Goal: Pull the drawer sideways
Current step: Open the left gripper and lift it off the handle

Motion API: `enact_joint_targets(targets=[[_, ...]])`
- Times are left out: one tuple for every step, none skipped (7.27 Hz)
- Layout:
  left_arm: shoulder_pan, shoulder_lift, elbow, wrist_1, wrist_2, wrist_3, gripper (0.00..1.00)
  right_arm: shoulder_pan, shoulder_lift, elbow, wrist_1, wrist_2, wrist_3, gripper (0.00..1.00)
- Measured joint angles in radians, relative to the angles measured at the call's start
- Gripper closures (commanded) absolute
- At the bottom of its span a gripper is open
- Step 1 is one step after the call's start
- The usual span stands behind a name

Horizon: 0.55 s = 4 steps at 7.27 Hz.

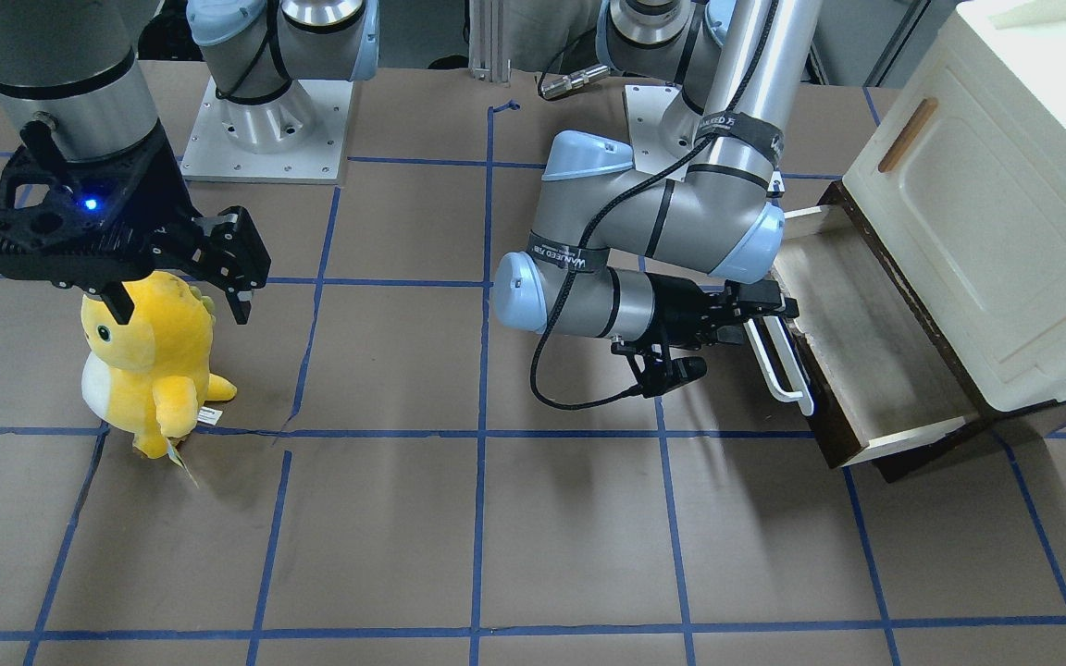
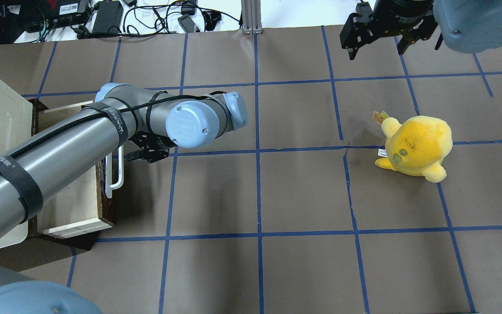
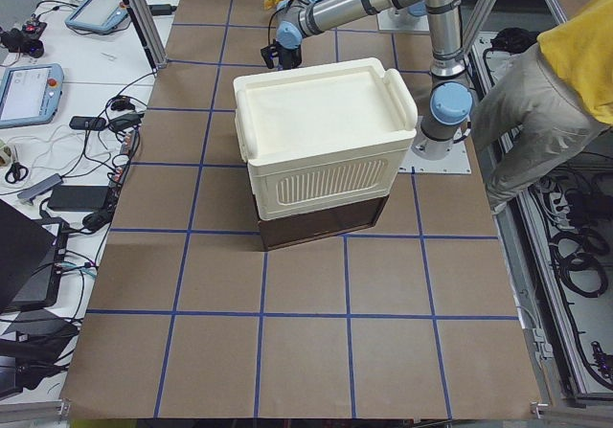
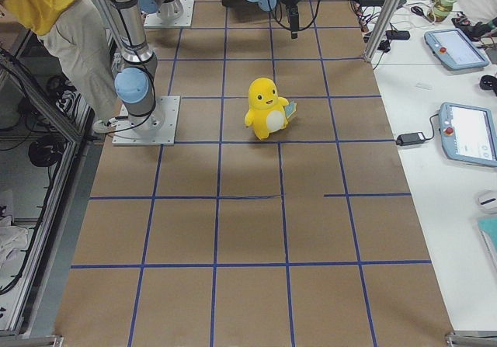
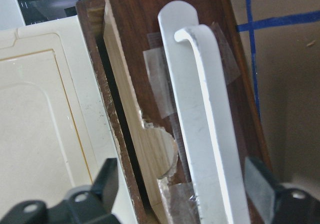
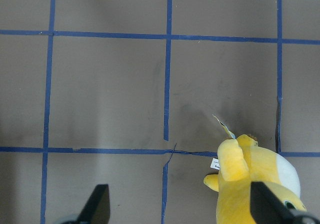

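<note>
1. beneath the cabinet [image 1: 986,203], the drawer [image 1: 866,361] stands drawn well out sideways. its pale inside is open to view, and only its far part is under the cabinet.
2. well apart from the cabinet, the right gripper [image 1: 179,276] hangs over a plush [image 1: 149,361], jaws apart and holding nothing. i judge it has no part in this step.
3. just out from the cabinet, the left gripper [image 1: 774,313] sits at the drawer front. its jaws are spread wide and pinch nothing.
4. the handle [image 1: 778,365], on the drawer face farthest from the cabinet, lies between the fingers [image 5: 107,176], untouched as far as i can see.
5. by my reading the pull is mostly or wholly done. what is left is either a last bit of travel, which would need the jaws closed on the handle first, or backing away from the cabinet.
</note>
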Motion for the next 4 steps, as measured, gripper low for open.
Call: enact_joint_targets(targets=[[0.002, 0.022, 0.052, 0.010, -0.058, 0.074, 0.00, 0.000, 0.000, 0.000, 0.000, 0.000, 0.000, 0.00], [0.006, 0.057, 0.111, 0.057, -0.167, 0.197, 0.00, 0.000, 0.000, 0.000, 0.000, 0.000, 0.000, 0.00], [0.010, 0.100, 0.151, 0.131, -0.291, 0.313, 0.00, 0.000, 0.000, 0.000, 0.000, -0.001, 0.000, 0.00], [0.023, 0.150, 0.171, 0.193, -0.426, 0.389, 0.00, 0.000, 0.000, 0.000, 0.000, -0.001, 0.000, 0.00]])
